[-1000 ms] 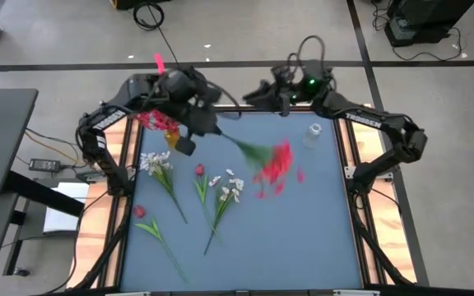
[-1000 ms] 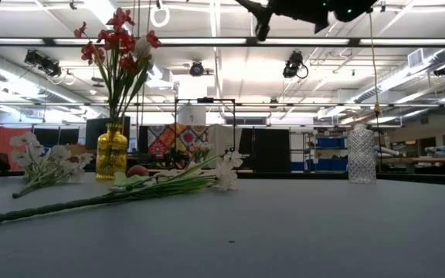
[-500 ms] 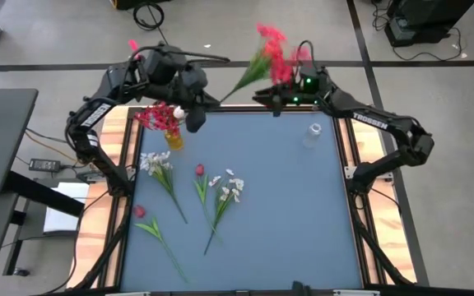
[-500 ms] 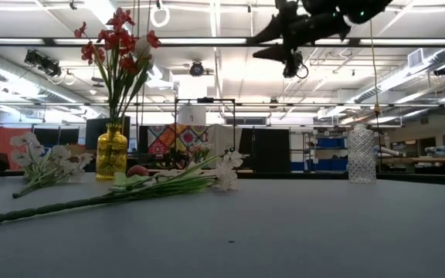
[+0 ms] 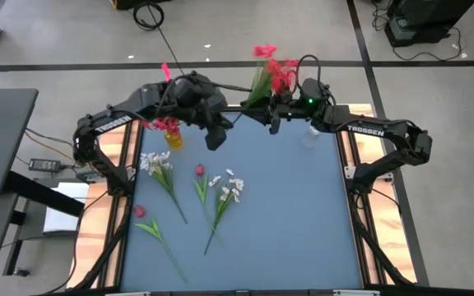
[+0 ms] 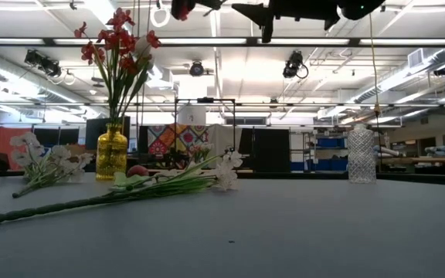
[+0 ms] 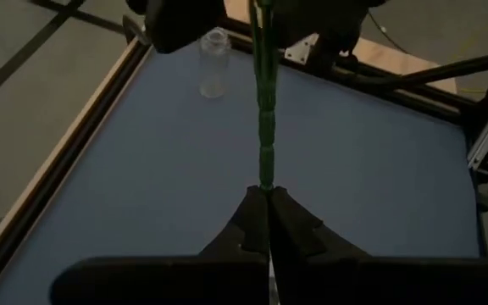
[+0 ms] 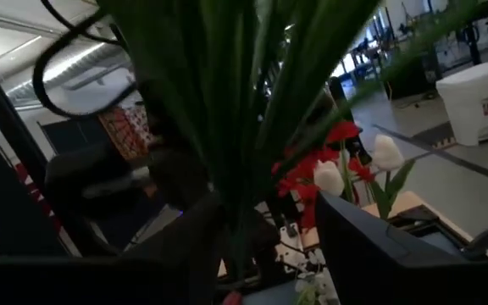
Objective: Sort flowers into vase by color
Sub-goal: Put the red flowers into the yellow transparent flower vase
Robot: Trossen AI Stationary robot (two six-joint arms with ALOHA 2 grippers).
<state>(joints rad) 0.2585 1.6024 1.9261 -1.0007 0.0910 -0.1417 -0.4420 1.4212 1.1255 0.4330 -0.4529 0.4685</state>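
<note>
Handover looks like the step in hand. The left tool [image 5: 220, 127] is clamped shut on the bottom end of a red flower [image 5: 271, 64], high above the counter [image 5: 303, 214] near the middle of its far edge. The stem [image 7: 265, 127] runs straight out from the pinched fingertips toward the right tool [image 5: 271, 115], and the blooms pass beyond the far edge. Gripping the very tip leaves the rest of the stem free for the other arm to take.

The right tool stands wide around the leafy part of that stem. Its own wrist view is filled with green leaves between two well-parted fingers (whether the fingers actually touch the foliage, I cannot tell). I judge it is waiting to close.

A yellow vase [image 5: 172, 136] at the far left corner already holds red blooms with a few pale ones among them, so a red stem probably belongs there. A clear vase [image 5: 312, 134] near the far right corner looks empty.

Unsorted flowers lie flat on the left half of the counter:
- a white spray [image 5: 156, 163] toward the left edge
- a red bud [image 5: 199, 170] and another white spray [image 5: 230, 191] nearer the middle
- a pink bud [image 5: 140, 211] closer to the near left corner

Most of the sorting is yet to come.
</note>
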